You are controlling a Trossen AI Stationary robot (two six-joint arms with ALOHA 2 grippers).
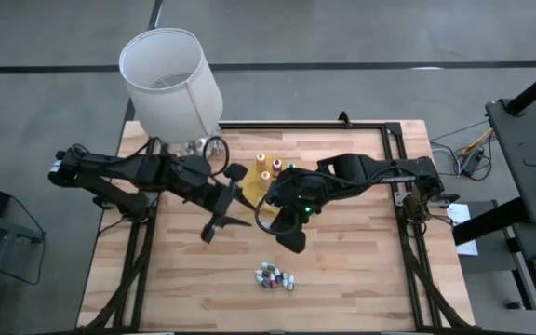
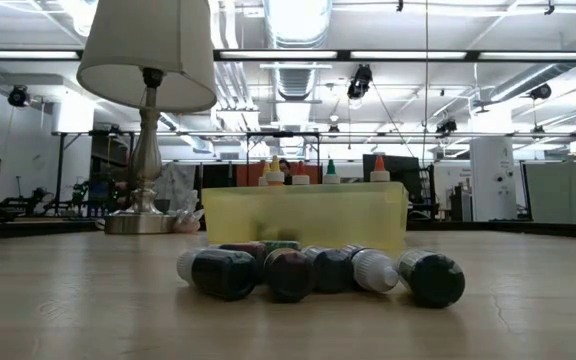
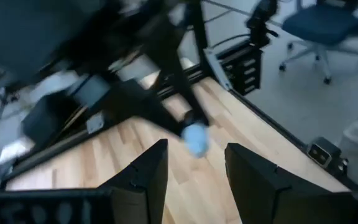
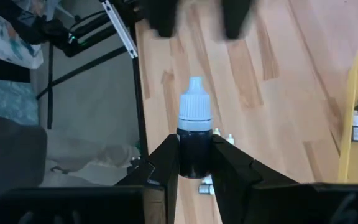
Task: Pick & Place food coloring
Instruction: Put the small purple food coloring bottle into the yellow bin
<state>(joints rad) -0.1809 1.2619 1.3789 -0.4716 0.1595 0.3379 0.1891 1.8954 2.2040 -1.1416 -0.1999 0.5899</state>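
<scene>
Standing upright in yellow tray [image 2: 303,218], several food coloring bottles [image 2: 331,172], small vials [image 2: 318,272] loose nearby

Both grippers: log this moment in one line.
right gripper: shut on dark bottle, white cap, above table | left gripper: open, empty | vial pile: front of table | yellow tray: holds upright bottles

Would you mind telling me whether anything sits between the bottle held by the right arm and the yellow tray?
Nothing visible does. The right gripper holds a dark bottle above bare wood beside the yellow tray. The left gripper, jaws open, hovers close by but not between them.
</scene>
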